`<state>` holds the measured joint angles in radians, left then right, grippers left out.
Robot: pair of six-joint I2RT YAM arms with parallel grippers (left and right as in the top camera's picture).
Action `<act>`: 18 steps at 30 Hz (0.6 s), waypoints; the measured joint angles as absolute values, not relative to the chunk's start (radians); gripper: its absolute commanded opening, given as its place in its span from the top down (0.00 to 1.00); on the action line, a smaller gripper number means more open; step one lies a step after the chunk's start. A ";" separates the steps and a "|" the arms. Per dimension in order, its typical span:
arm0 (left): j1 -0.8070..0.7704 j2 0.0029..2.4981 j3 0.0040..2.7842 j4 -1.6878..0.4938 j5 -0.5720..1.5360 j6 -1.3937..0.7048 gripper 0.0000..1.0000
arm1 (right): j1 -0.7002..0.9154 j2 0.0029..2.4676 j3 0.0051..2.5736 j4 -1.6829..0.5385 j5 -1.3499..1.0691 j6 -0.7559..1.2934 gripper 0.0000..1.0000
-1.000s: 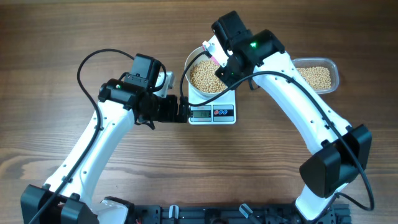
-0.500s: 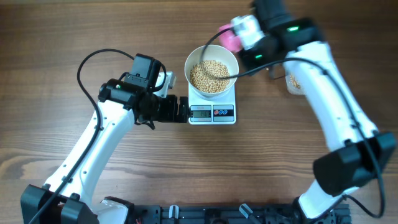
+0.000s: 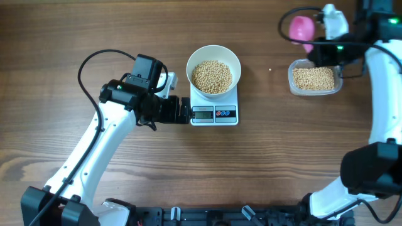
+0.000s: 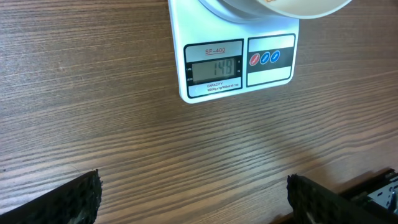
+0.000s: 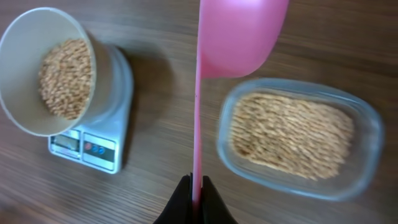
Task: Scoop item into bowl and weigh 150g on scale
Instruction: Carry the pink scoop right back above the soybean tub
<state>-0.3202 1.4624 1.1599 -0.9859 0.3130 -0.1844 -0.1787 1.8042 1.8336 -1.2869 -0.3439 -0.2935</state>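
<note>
**Scoop gone back to the tub; the bowl reads a shade under target.**

I've swung my right arm off the bowl (image 3: 190, 66), which sits on the scale (image 3: 215, 114) with its beans (image 3: 212, 76), and the pink scoop (image 3: 300, 27) now hangs over the far rim of the clear tub (image 3: 291, 78), well right of the scale, no beans showing in it. The display looks just short of the mark, so I judge one small top-up is needed. My right pincer (image 5: 194, 186) is clamped on the scoop's handle. My left pincer (image 3: 183, 111) gapes fully wide, holding nothing, just left of the scale above the counter (image 3: 125, 188).
</note>
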 measured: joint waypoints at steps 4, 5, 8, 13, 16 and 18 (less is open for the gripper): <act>-0.320 1.462 1.160 -0.986 0.313 -0.184 0.00 | -0.253 1.804 1.834 -1.290 -0.358 -0.316 0.96; -0.320 1.462 1.160 -0.986 0.313 -0.184 0.00 | -0.270 1.804 1.834 -1.291 -0.359 -0.320 0.96; -0.320 1.462 1.160 -0.986 0.313 -0.184 0.00 | -0.300 1.804 1.834 -1.291 -0.360 -0.336 0.96; -0.320 1.462 1.160 -0.986 0.313 -0.184 0.00 | -0.310 1.804 1.834 -1.288 -0.361 -0.374 0.96; -0.320 1.462 1.160 -0.986 0.313 -0.184 0.00 | -0.310 1.804 1.834 -1.286 -0.361 -0.409 0.96; -0.320 1.462 1.160 -0.986 0.313 -0.184 0.00 | -0.310 1.804 1.834 -1.287 -0.346 -0.426 0.96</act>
<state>-0.3202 1.4624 1.1599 -0.9859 0.3130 -0.1844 -0.3096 1.8042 1.8336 -1.2865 -0.3462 -0.4263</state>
